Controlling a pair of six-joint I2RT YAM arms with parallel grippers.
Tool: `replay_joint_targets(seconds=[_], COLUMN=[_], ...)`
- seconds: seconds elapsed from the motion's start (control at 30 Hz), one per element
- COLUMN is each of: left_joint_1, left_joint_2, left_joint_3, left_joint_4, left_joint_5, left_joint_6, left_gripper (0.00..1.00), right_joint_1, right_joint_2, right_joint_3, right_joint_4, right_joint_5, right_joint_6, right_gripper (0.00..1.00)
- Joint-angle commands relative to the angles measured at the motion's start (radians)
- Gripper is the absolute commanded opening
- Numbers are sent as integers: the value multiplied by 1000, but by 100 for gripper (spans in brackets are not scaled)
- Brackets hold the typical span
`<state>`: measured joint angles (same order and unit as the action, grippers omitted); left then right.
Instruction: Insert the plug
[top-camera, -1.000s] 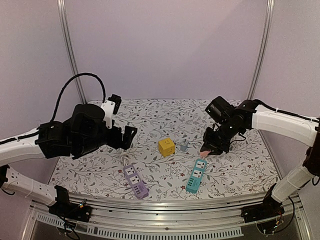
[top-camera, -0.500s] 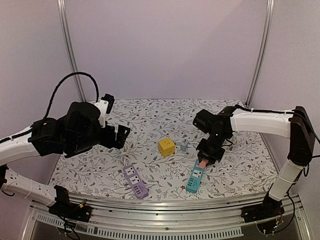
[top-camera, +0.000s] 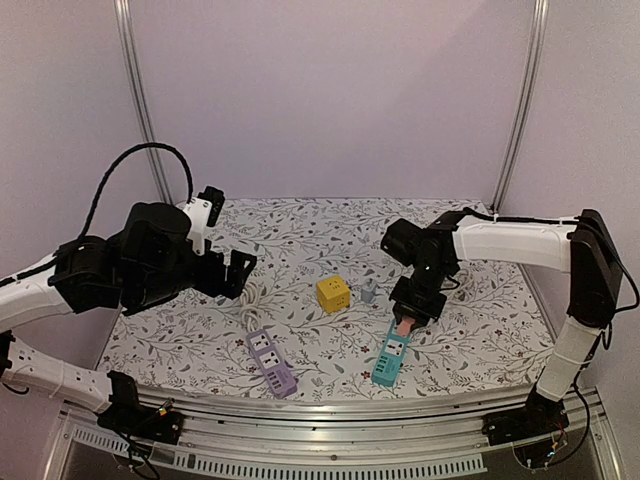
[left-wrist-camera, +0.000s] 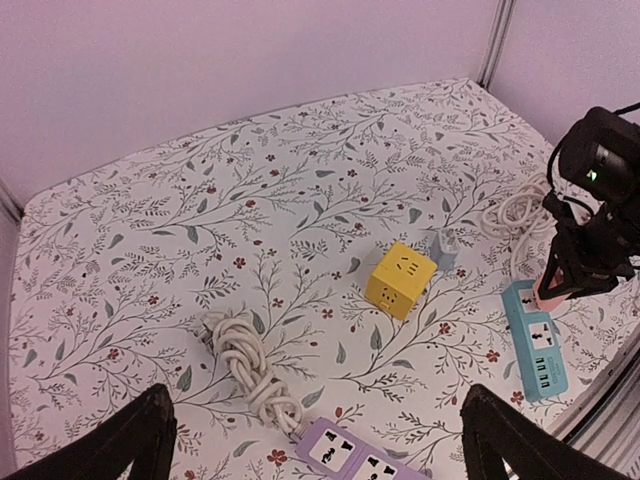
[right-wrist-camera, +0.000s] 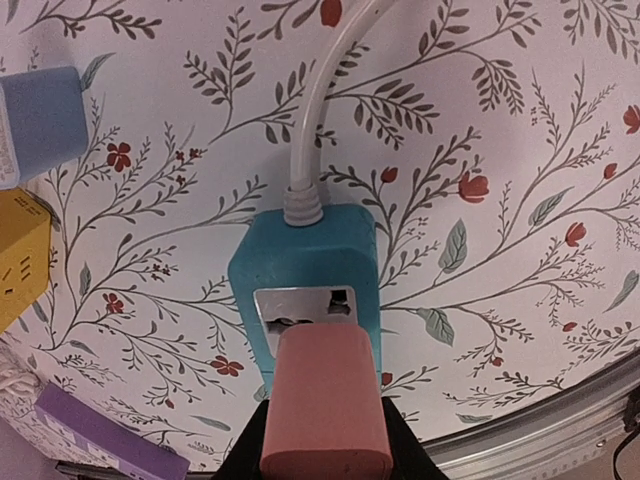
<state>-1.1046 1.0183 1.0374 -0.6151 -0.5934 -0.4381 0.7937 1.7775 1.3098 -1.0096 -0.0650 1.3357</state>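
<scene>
My right gripper (top-camera: 406, 322) is shut on a pink plug (right-wrist-camera: 326, 400) and holds it right over the far socket of the teal power strip (right-wrist-camera: 305, 270). The plug's front covers part of the socket face; I cannot tell whether its pins are in. The pink plug (top-camera: 404, 325) and the teal strip (top-camera: 392, 354) also show in the top view, and in the left wrist view (left-wrist-camera: 550, 290) (left-wrist-camera: 537, 345). My left gripper (top-camera: 240, 272) is open and empty, raised over the left of the table.
A yellow cube socket (top-camera: 333, 293) and a small grey-blue adapter (top-camera: 369, 291) sit mid-table. A purple power strip (top-camera: 271, 362) with its bundled white cord (left-wrist-camera: 248, 366) lies front left. The teal strip's white cord (left-wrist-camera: 515, 213) coils at the right.
My right gripper has come down with the pink plug, from above the table to the teal strip's far socket. My left arm has drawn back a little to the left.
</scene>
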Motion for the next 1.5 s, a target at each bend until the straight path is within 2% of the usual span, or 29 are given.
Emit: replay_joint_targets(seconds=[0.0,0.33,0.5,1.0,1.47], left_joint_1=[14,14,14,14,14], left_joint_2=[1,12,18,1,-9], left_joint_3=[-11,-10,-10,-12,-23], left_joint_4=[-12,-6,-1,-19,-24], left_joint_5=[9,21,27,30,30], left_joint_6=[10,-4,-8,-27,-29], left_gripper=[99,100,99,98,98], right_joint_1=[3,-1,-4,-27,-25], right_joint_2=[24,20,17,28,4], right_joint_3=[24,35,24,14,-18], right_joint_4=[-33,-76,-46,-12,-58], right_joint_5=[-2,21,18,32,11], right_joint_6=[-32,-81,-98,-99,-85], right_gripper=[0,0,0,0,0])
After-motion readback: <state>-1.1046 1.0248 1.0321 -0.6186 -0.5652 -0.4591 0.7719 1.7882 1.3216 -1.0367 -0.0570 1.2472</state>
